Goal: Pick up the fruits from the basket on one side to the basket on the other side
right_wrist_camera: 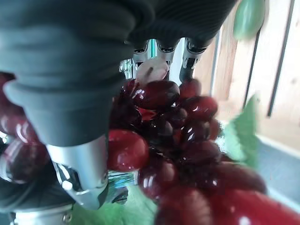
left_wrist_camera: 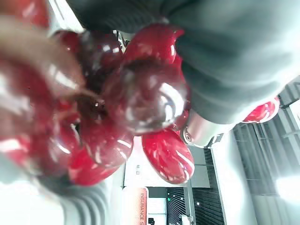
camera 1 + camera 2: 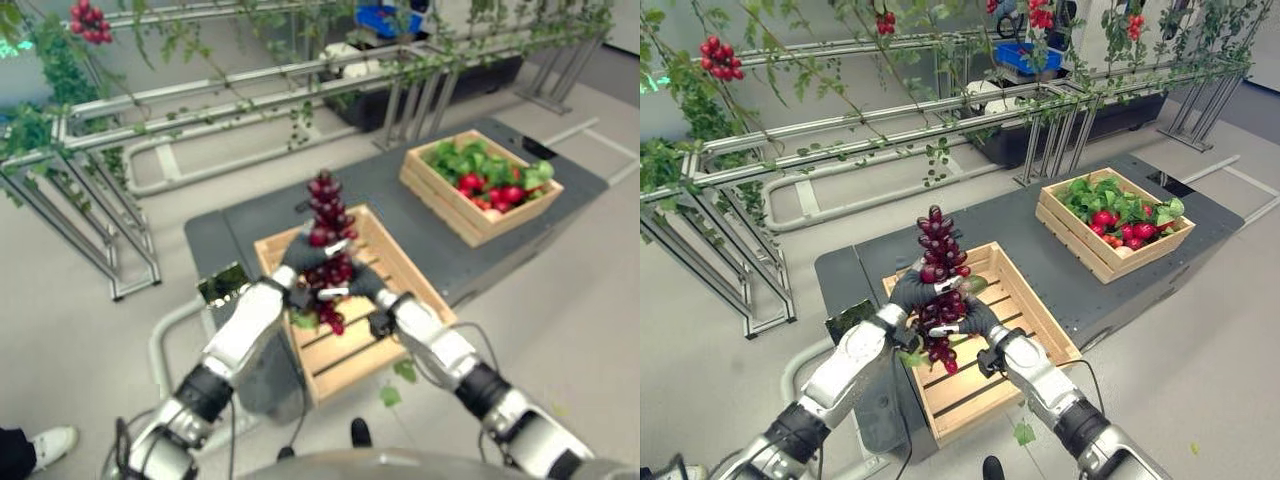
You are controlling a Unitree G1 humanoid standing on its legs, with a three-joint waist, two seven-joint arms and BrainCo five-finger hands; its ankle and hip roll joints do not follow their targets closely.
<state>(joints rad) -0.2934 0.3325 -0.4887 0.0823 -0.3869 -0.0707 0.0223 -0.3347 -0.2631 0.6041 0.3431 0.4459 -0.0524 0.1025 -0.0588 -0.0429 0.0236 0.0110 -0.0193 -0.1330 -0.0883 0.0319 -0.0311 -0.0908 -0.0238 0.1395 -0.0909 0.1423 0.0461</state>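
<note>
The grape bunch (image 3: pixel 938 290) is glossy, smooth dark red. Both crates, the near crate (image 3: pixel 1030 310) and the far crate (image 3: pixel 1076 243), are pale bare wood slats. The table (image 3: pixel 1000 220) looks matt grey.

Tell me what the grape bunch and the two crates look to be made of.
Grape bunch: glossy dark red, with sharp highlights on each grape; perhaps plastic, though it cannot be told from real. The left hand clasps it; the right hand is open against it.
Near crate and far crate: pale unpainted wood, matte, with visible slats and gaps.
</note>
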